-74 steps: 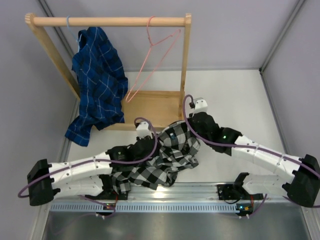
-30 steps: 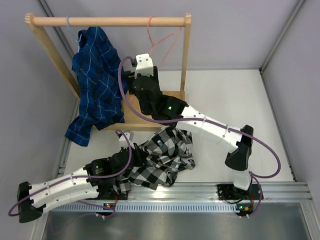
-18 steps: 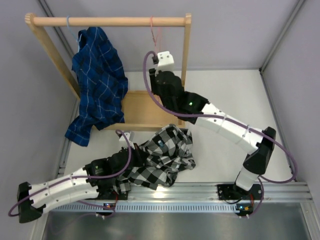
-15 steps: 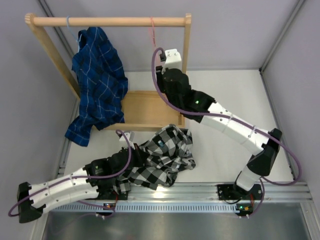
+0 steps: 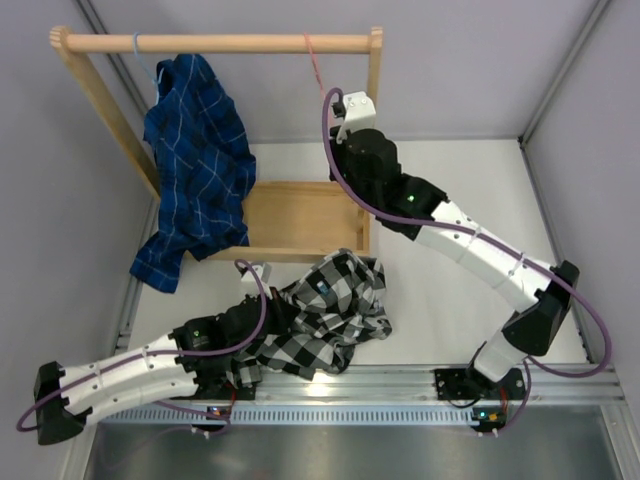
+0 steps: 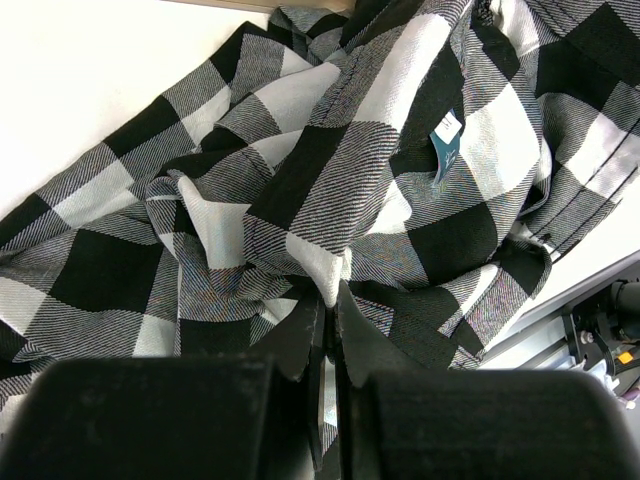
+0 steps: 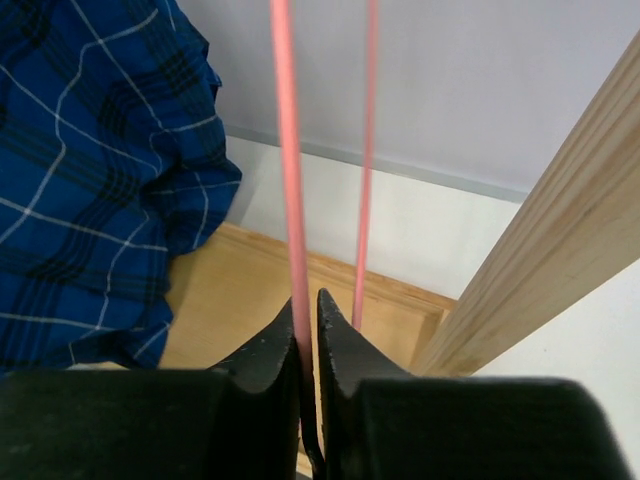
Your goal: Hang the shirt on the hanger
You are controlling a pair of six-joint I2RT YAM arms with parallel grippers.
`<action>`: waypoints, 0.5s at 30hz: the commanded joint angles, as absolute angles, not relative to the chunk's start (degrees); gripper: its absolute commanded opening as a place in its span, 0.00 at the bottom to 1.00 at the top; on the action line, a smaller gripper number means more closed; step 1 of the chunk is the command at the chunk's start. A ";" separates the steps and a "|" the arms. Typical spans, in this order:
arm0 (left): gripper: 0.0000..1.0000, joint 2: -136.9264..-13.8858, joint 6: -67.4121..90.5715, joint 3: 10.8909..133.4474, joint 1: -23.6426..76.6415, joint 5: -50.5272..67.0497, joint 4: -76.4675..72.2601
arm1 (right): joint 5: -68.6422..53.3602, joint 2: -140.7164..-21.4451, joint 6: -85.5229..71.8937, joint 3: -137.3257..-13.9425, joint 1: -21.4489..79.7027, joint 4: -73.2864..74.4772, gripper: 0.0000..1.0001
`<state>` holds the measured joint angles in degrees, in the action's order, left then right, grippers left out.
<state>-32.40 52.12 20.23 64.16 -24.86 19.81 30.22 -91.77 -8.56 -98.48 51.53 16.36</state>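
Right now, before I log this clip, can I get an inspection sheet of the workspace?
Surface: white table, no spills or marks seen.
Job's things: shirt crumpled on the table near the arm bases; hanger hooked over the wooden rack rail.
Clutter: blue shirt hanging at the rack's left side.
Grippers: left end effector shut on a fold of the shirt; right end effector shut on the hanger's wire.
Cables: purple cables loop along both arms; no snag seen.
Surroundings: grey walls; metal rail along the near edge.
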 commanded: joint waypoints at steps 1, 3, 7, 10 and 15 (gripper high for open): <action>0.00 -32.34 51.59 20.65 63.98 -24.35 16.52 | 28.13 -89.12 -7.21 -98.17 50.80 16.79 0.03; 0.00 -32.34 51.68 20.65 63.98 -24.35 16.52 | 27.95 -88.77 -6.16 -98.35 50.80 16.53 0.00; 0.00 -32.26 51.68 20.83 63.98 -24.00 16.61 | 27.77 -87.02 -4.40 -96.77 50.80 13.63 0.00; 0.00 -32.26 51.59 20.74 63.98 -24.08 16.61 | 28.30 -85.43 -3.43 -96.15 50.71 11.96 0.00; 0.00 -32.34 51.77 20.65 63.98 -23.99 16.52 | 26.37 -83.41 -0.62 -95.54 50.71 9.85 0.00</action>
<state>-32.40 52.12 20.23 64.16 -24.64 19.68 28.01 -86.91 -3.38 -95.22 51.31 15.35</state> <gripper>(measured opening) 0.046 0.003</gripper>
